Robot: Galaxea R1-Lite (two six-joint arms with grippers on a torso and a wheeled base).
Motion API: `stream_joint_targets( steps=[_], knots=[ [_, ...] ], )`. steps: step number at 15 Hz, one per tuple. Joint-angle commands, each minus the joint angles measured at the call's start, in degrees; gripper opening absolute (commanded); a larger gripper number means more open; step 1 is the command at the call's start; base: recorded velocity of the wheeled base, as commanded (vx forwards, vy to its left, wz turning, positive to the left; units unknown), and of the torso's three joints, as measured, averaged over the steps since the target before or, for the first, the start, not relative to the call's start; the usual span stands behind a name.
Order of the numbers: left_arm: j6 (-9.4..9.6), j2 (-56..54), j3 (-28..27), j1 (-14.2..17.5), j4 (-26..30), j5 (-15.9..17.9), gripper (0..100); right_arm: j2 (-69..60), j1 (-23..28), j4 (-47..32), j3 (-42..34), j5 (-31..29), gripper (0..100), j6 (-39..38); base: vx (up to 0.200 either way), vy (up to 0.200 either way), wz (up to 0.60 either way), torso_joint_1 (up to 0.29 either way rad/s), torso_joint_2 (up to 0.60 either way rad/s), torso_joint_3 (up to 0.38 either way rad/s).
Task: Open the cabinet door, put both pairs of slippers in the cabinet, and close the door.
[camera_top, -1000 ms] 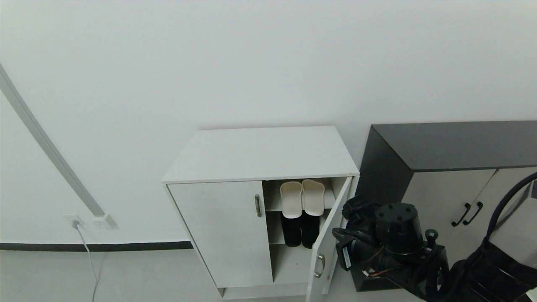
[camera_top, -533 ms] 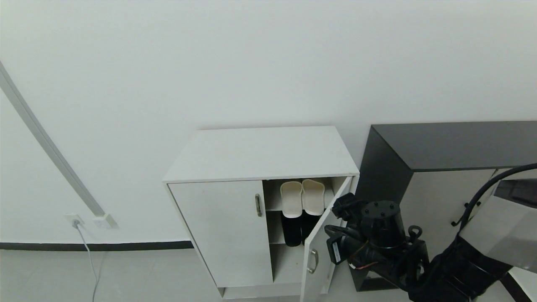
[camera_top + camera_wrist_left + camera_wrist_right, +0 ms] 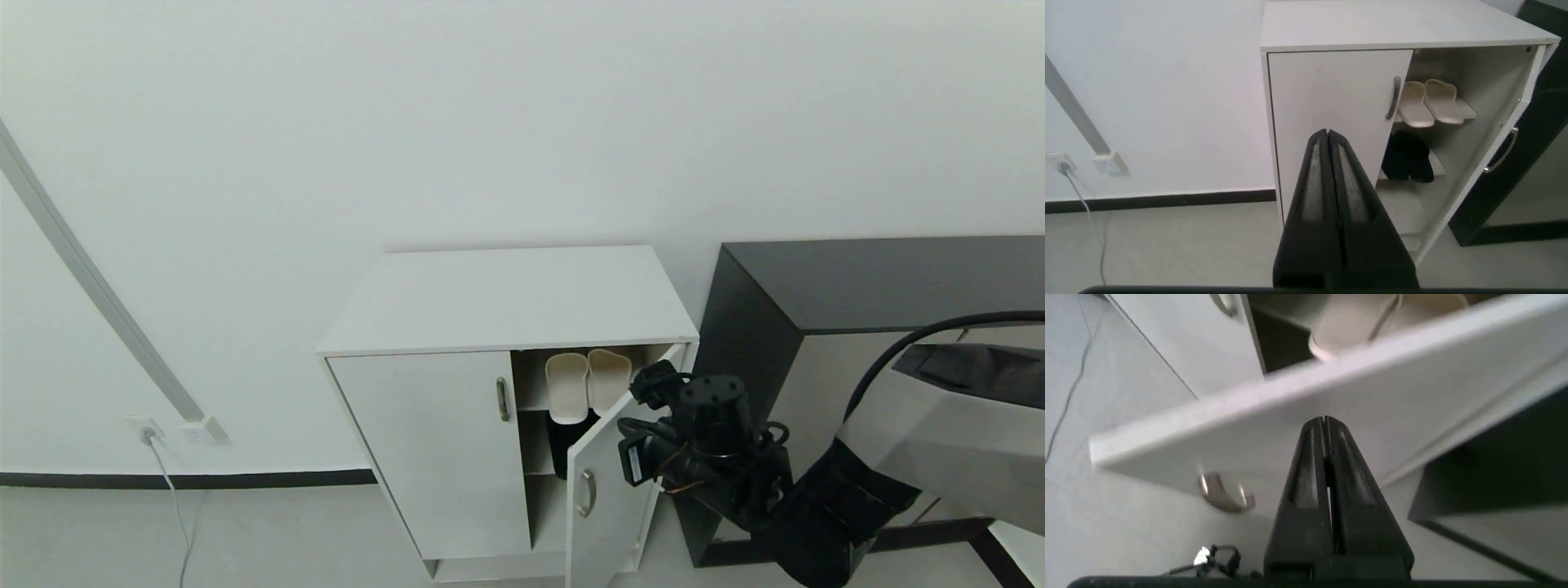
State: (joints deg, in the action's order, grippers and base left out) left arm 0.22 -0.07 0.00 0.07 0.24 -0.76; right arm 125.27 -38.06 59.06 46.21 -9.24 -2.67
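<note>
right gripper (image 3: 1325,423), fingers together, tip against half-open cabinet door (image 3: 600,531)

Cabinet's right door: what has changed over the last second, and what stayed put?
The right door swung farther toward shut, and the right gripper, fingers shut, followed it leftward, close behind its outer face. Nothing was grasped or released. The white slippers, the black slippers below them and the left door stayed as they were.
</note>
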Motion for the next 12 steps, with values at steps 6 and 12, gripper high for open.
stream_joint_targets(
  steps=[6,12],
  knots=[
    [-0.04,0.07,0.00,0.01,0.02,-0.04,0,6.83,1.94,2.20,5.64,-0.16,0,-0.05,0.000,0.000,0.00,0.000,0.00,0.000],
    [-0.04,0.07,0.00,0.01,0.02,-0.12,0,9.91,3.08,6.50,7.66,-0.25,0,-0.05,0.000,0.000,0.00,0.000,0.00,0.000]
  ],
)
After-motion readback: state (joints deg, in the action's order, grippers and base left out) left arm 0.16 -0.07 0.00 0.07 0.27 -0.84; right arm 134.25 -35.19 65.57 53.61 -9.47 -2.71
